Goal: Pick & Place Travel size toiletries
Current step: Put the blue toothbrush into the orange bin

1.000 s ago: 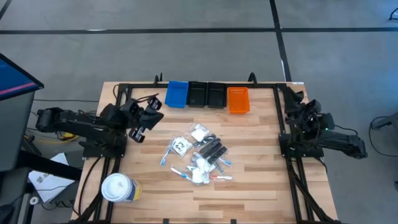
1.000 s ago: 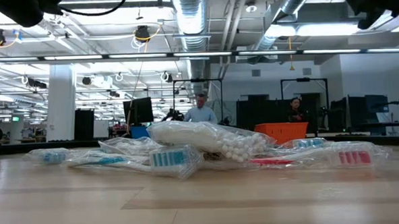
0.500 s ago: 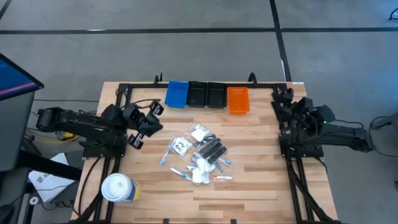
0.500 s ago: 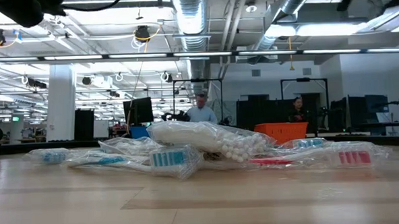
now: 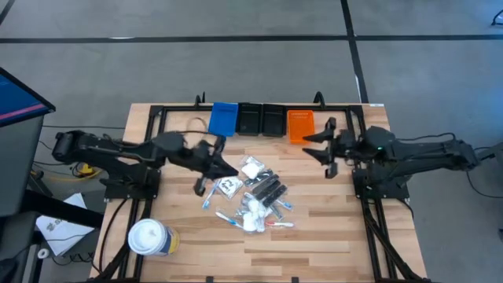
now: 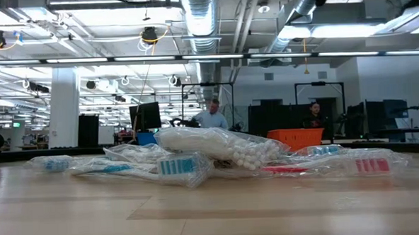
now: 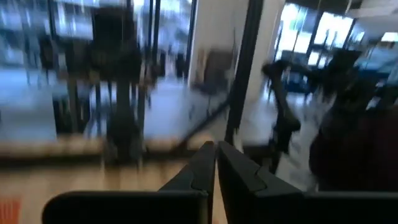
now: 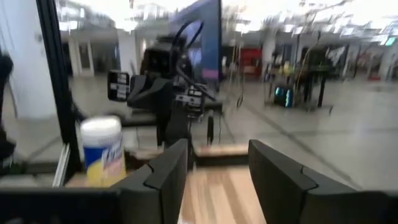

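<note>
Nearest us, by the front left corner of the counter (image 5: 314,236), stands one white tub (image 5: 149,237) with a yellow label, apart from the work; we judge it no part of the sorting.

The toiletries (image 5: 251,195) lie in a single loose heap at the middle of the counter, dumped together rather than laid out, which is why we cannot count them exactly. We make out several clear sachets, a packet of cotton buds (image 6: 221,147) on top in the low view, some black combs (image 5: 266,189), and a few slim sticks with red or blue ends along the heap's front side. Nothing is held yet.

The left end effector (image 5: 206,174) hangs at the heap's left edge, just beside a sachet, its fingers pressed together and empty; we take it to be lining up for a first pick, and it would have to open before it could grasp anything.

The right end effector (image 5: 324,145) hovers farther back, right of the heap and near the orange bin, fingers parted with nothing between them.

Along the back edge sit four bins side by side, ready to receive items: one blue bin (image 5: 224,119), two black bins (image 5: 262,120), one orange bin (image 5: 301,126).
</note>
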You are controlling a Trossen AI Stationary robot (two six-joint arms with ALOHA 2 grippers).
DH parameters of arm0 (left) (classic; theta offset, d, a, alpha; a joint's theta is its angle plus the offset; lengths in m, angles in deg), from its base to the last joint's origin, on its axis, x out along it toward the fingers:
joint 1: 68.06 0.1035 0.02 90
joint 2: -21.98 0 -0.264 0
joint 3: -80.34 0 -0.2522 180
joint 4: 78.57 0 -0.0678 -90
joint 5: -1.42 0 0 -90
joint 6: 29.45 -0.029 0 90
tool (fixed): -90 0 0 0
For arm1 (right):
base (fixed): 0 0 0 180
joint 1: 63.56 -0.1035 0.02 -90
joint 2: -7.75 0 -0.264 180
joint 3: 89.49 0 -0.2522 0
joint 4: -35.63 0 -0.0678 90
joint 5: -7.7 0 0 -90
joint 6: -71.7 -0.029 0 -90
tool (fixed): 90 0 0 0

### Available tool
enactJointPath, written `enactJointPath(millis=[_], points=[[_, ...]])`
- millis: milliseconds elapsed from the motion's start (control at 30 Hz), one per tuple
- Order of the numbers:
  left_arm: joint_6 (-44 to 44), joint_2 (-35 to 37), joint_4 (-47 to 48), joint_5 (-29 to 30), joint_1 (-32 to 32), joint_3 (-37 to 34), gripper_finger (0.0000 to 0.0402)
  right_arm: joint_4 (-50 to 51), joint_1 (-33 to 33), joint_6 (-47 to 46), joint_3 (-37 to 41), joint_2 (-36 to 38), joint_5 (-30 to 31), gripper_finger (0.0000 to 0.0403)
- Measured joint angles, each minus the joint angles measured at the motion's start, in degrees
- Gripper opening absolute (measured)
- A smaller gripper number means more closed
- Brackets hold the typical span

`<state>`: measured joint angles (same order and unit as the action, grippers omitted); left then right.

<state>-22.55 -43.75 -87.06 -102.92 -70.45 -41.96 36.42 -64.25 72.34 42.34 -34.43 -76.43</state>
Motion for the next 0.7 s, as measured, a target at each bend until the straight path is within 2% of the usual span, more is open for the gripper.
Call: enactJointPath(millis=[67, 133, 200, 267, 367, 467, 567, 633, 700], points=[[0.6, -2.9, 1.2, 2.2, 0.0, -0.3, 0.0013, 2.5, -0.1, 0.0, -1.2, -1.2, 0.0, 0.016], [0.6, -5.1, -0.2, 6.8, 0.3, -0.3, 0.0013, 4.6, 0.0, 0.0, -2.3, -1.6, 0.1, 0.0159], [0.6, -7.5, -5.7, 10.4, 0.7, -0.2, 0.0013, 6.4, 0.0, 0.0, -3.1, -2.1, 0.2, 0.0159], [1.6, -10.6, -13.9, 10.8, 1.0, -0.2, 0.0013, 7.8, 0.0, 0.0, -3.1, -2.1, 0.2, 0.0159], [2.2, -13.4, -18.1, 6.4, 0.9, 0.0, 0.0013, 7.9, 0.0, -0.1, -3.2, -1.9, 0.2, 0.0159], [0.1, -13.3, -18.3, 12.1, -0.4, 1.3, 0.0013, 8.8, 0.4, -0.2, -3.2, -1.6, 0.2, 0.0159], [-4.3, -13.1, -12.9, 16.0, -3.4, 3.4, 0.0013, 10.0, 0.5, -0.6, -3.3, -0.9, 0.3, 0.0159], [-5.1, -12.9, -2.9, 16.3, -5.3, 6.1, 0.0012, 10.7, 0.5, -0.7, -3.3, -0.7, 1.0, 0.0159], [-5.0, -12.6, 6.7, 21.1, -7.2, 10.0, 0.0008, 10.4, 0.4, -0.7, -3.3, -0.4, 1.7, 0.0159]])
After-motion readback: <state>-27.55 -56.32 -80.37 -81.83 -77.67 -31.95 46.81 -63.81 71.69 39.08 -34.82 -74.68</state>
